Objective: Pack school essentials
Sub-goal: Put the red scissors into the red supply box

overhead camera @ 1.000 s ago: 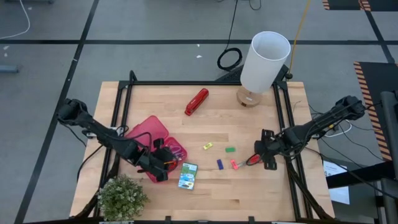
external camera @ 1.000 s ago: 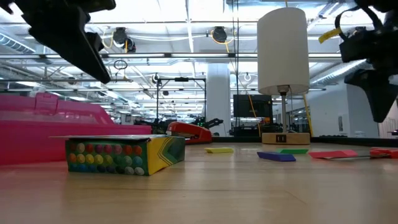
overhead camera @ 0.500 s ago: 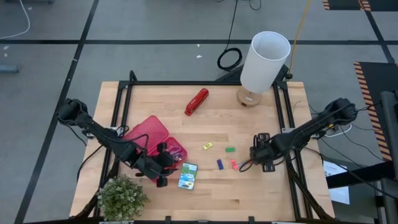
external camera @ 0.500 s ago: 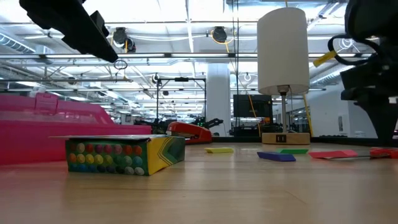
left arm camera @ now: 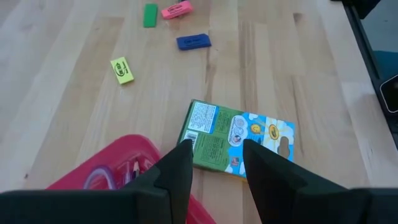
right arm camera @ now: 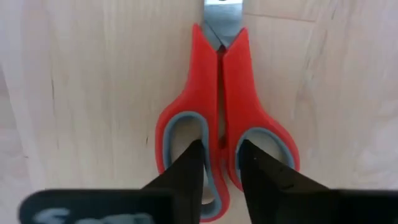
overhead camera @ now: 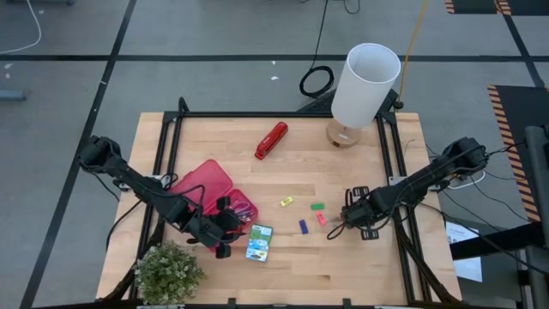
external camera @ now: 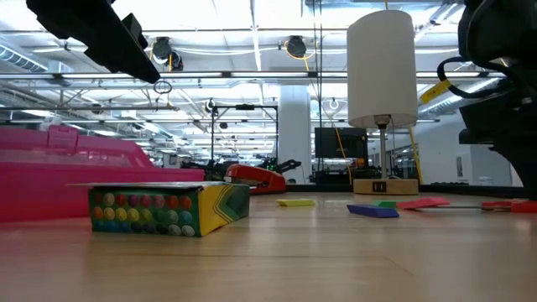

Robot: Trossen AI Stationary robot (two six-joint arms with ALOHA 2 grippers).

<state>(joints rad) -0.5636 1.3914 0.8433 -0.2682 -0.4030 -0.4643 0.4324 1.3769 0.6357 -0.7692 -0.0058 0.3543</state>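
Observation:
Red-handled scissors [right arm camera: 221, 118] lie flat on the table at the right. My right gripper [overhead camera: 349, 216] is down at their handles, shut on them. Their blades [overhead camera: 334, 230] point toward the table's left, by a pink eraser [overhead camera: 322, 218]. Blue [overhead camera: 303, 227], green [overhead camera: 317, 206] and yellow [overhead camera: 286, 202] erasers lie nearby. The green-yellow crayon box [overhead camera: 259, 242] lies flat beside the open pink case [overhead camera: 206, 184], which holds purple-teal scissors [overhead camera: 243, 207]. My left gripper [left arm camera: 217, 168] hovers open above the case's rim and the box. My right gripper has one finger [right arm camera: 186, 171] in each handle loop, and the two inner bars of the handles [right arm camera: 221, 134] stand between the fingers. The fingers point straight down at the scissors. The scissors lie flat on the table.
A red stapler [overhead camera: 271, 140] lies at the far middle and a white lamp [overhead camera: 364, 86] stands at the far right. A potted plant [overhead camera: 169, 273] sits at the near left corner. Bare wood shows between the box and the erasers.
My right gripper has come down and gone toward the table's left with the red-handled scissors, which slid flat along the table. The pink eraser has shifted a little toward the far edge. My left gripper has risen slightly above the case.

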